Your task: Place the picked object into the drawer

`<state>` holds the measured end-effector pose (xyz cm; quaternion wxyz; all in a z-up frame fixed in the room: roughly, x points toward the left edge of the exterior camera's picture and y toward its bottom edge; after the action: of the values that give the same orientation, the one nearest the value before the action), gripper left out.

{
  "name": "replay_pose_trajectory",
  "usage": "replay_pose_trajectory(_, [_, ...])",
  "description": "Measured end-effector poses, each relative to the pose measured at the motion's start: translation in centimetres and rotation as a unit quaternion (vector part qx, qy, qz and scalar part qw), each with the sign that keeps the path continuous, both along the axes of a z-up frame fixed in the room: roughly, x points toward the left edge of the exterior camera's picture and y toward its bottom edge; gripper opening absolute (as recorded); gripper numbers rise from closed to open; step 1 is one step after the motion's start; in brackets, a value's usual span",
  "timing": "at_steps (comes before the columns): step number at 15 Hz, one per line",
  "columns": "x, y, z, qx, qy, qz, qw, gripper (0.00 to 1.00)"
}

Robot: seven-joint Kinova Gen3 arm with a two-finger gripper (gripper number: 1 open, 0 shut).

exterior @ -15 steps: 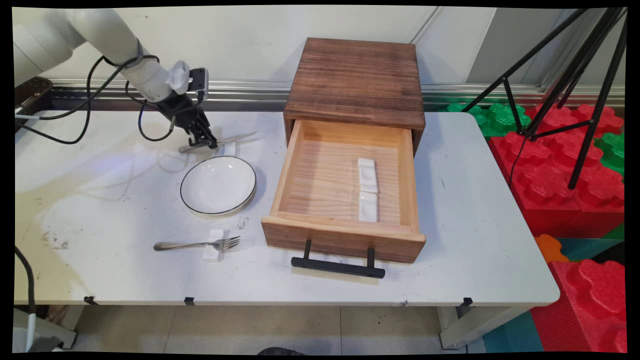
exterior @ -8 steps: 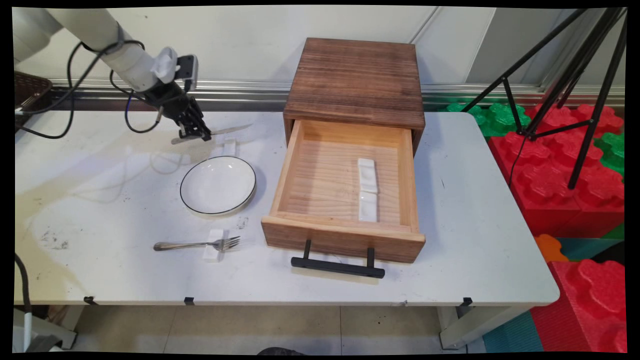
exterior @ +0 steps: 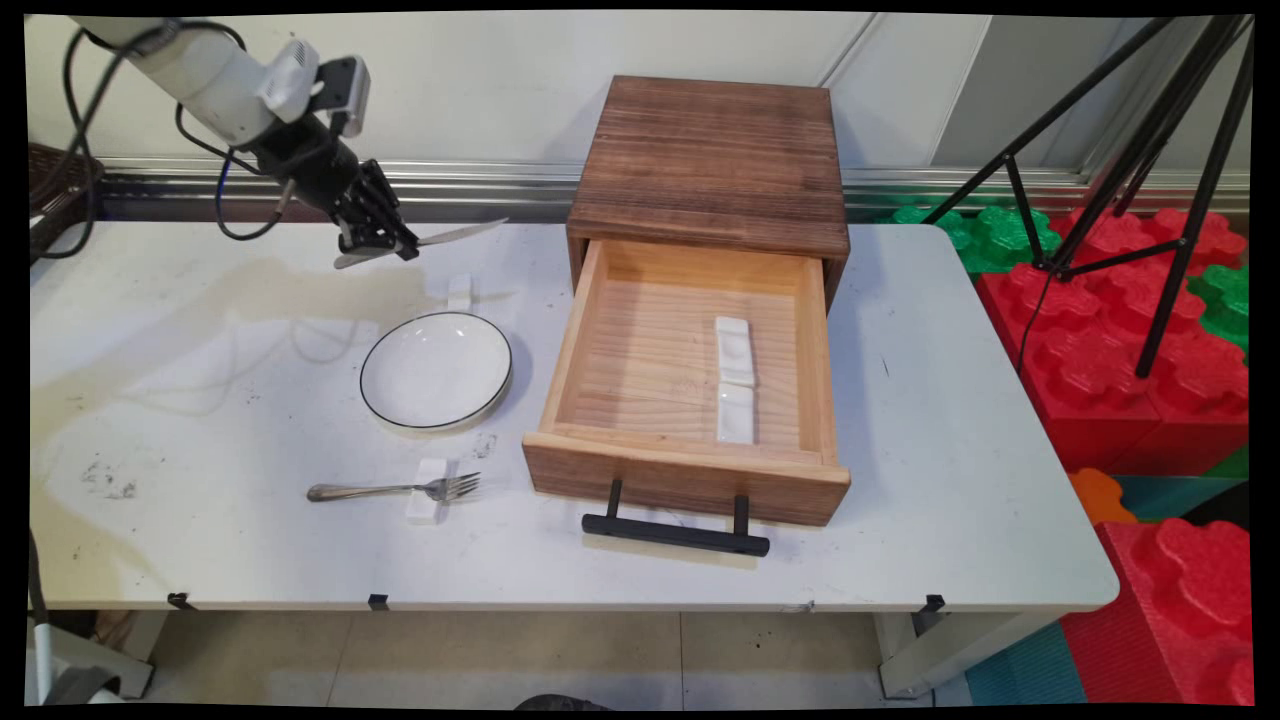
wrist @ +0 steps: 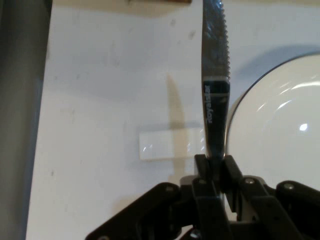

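My gripper point(exterior: 385, 244) is shut on a metal table knife point(exterior: 450, 236) and holds it in the air above the table's far left. The serrated blade point(wrist: 214, 55) points away from the fingers point(wrist: 201, 167) towards the wooden drawer box point(exterior: 712, 160). Below the knife a small white rest point(exterior: 459, 291) lies on the table, seen under the blade as a white bar point(wrist: 167, 145). A white plate with a black rim point(exterior: 436, 370) sits just nearer than the rest, and shows at the right of the hand view point(wrist: 280, 125).
The drawer point(exterior: 690, 390) stands pulled open with two white rests point(exterior: 736, 378) inside and a black handle point(exterior: 676, 534) in front. A fork point(exterior: 395, 489) lies across another white rest point(exterior: 428, 488) near the front. A black tripod point(exterior: 1130, 150) and foam blocks point(exterior: 1120, 350) stand at the right.
The gripper has risen and drawn back to the left with the knife, lifting it off the white rest, which now shows bare on the table.
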<state>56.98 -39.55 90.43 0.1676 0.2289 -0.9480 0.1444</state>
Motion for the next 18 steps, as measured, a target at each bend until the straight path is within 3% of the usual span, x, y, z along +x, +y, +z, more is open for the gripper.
replay_pose_trajectory(9, [-5.5,2.7,4.7,-0.019,0.055,-0.041,0.9975,0.00])
replay_pose_trajectory(18, [-15.3,2.6,7.3,-0.048,0.105,-0.075,0.9905,0.00])
